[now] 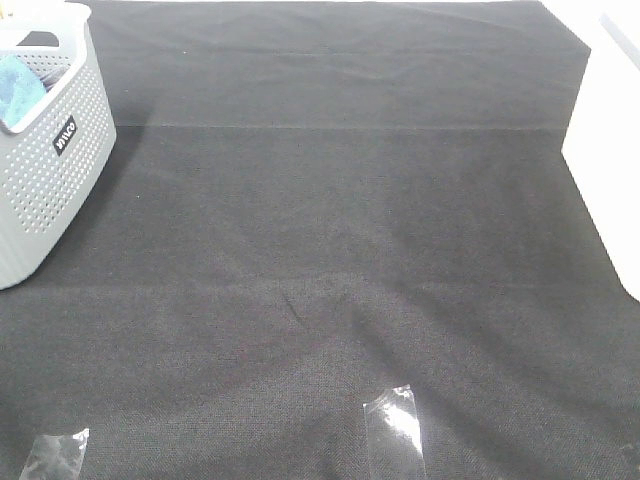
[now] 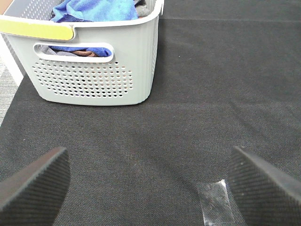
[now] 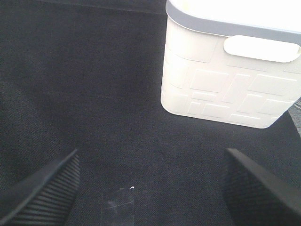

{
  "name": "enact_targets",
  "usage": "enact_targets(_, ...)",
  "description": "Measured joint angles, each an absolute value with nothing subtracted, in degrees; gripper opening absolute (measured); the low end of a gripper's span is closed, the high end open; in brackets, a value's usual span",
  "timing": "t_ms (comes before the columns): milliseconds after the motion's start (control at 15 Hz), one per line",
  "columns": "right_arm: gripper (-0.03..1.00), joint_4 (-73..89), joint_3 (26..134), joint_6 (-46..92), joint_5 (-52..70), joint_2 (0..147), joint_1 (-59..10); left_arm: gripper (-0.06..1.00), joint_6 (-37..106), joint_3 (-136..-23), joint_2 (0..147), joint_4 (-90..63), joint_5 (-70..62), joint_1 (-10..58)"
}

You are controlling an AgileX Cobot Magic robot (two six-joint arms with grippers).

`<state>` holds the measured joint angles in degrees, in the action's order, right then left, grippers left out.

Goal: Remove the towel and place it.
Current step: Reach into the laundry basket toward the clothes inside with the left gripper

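The blue towel [image 2: 94,9] lies bunched inside the grey perforated basket [image 2: 94,80], with other cloths under it; a bit of it shows in the exterior view [image 1: 18,90] in the basket [image 1: 45,170] at the far left. My left gripper [image 2: 146,188] is open and empty, high over the black cloth, a short way from the basket. My right gripper [image 3: 150,188] is open and empty, facing the white basket [image 3: 225,70]. Neither arm shows in the exterior view.
A black cloth [image 1: 330,260] covers the table. The white basket [image 1: 610,150] stands at the right edge. Clear tape pieces [image 1: 395,430] [image 1: 55,455] are stuck near the front edge; one shows in each wrist view [image 2: 216,202] [image 3: 117,205].
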<state>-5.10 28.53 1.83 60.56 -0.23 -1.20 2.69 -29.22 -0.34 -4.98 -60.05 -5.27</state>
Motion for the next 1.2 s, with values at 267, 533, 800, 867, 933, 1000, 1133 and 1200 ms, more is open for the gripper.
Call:
enact_targets(267,0.77,-5.1,28.5,1.8,60.6,-0.2,-1.2,0.84,2.8,-29.2,-0.3,-5.0,-60.0,-5.3)
enact_targets(533,0.77,-5.1,28.5,1.8,60.6,-0.2,-1.2,0.85,3.4,-29.2,-0.3,-5.1,-60.0,-5.3)
enact_targets(800,0.77,-5.1,28.5,1.8,60.6,-0.2,-1.2,0.98,4.0,-29.2,-0.3,-5.2,-60.0,-5.3)
enact_targets(867,0.77,-5.1,28.5,1.8,60.6,-0.2,-1.2,0.99,4.0,-29.2,-0.3,-5.3,-60.0,-5.3)
enact_targets(933,0.77,-5.1,28.5,1.8,60.6,-0.2,-1.2,0.99,4.1,-29.2,-0.3,-5.4,-60.0,-5.3)
enact_targets(1000,0.77,-5.1,28.5,1.8,60.6,-0.2,-1.2,0.99,4.1,-29.2,-0.3,-5.6,-60.0,-5.3)
enact_targets(1133,0.77,-5.1,28.5,1.8,60.6,-0.2,-1.2,0.99,4.2,-29.2,-0.3,-5.6,-60.0,-5.3)
enact_targets(1200,0.77,-5.1,28.5,1.8,60.6,-0.2,-1.2,0.99,4.2,-29.2,-0.3,-5.6,-60.0,-5.3)
